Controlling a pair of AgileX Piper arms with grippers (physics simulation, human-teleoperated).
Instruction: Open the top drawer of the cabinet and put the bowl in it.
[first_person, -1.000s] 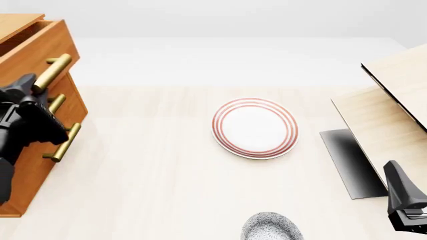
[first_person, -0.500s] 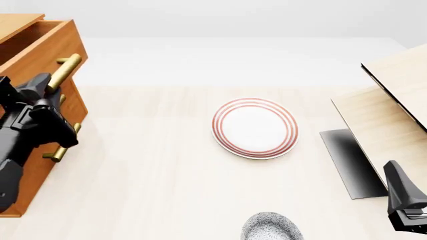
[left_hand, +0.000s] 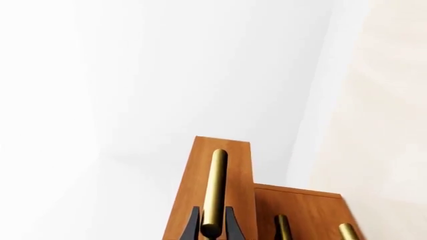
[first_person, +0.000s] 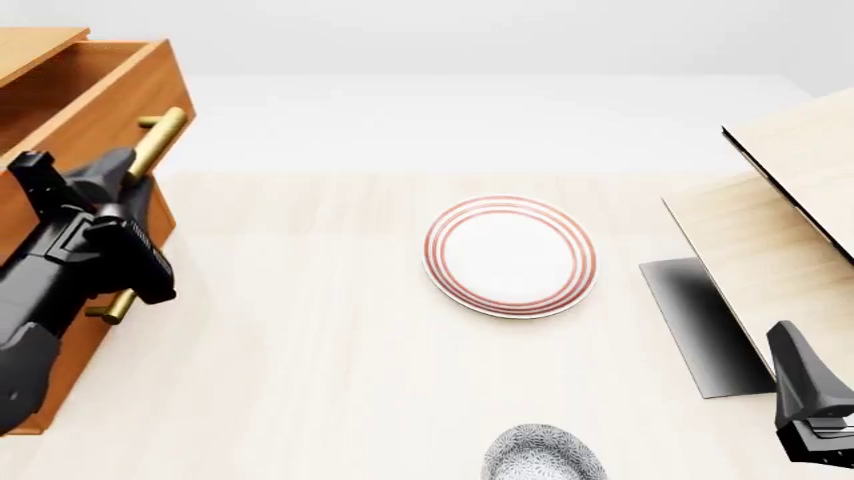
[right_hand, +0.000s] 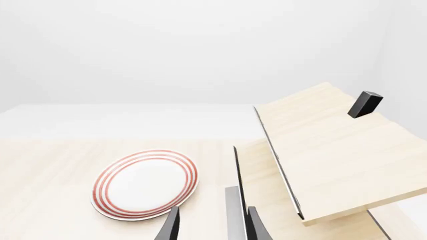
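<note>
Top drawer (first_person: 80, 95): pulled partly out at the desk's left edge; brass handle (left_hand: 213, 192) lengthwise between the jaws.
Left gripper (left_hand: 212, 231): jaws pinched on the handle.
Right gripper (right_hand: 212, 225): jaws spread, nothing held.
Writing: none is seen.

The front view looked down across the table (first_person: 334, 380) from the arms' side, sharing the plate (first_person: 510, 255) with the right wrist view.

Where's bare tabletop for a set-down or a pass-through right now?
Free: the wide strip between the cabinet and the plate, and the near stretch left of the bowl. Crowded: the right side, where the pale box and right gripper sit.
</note>
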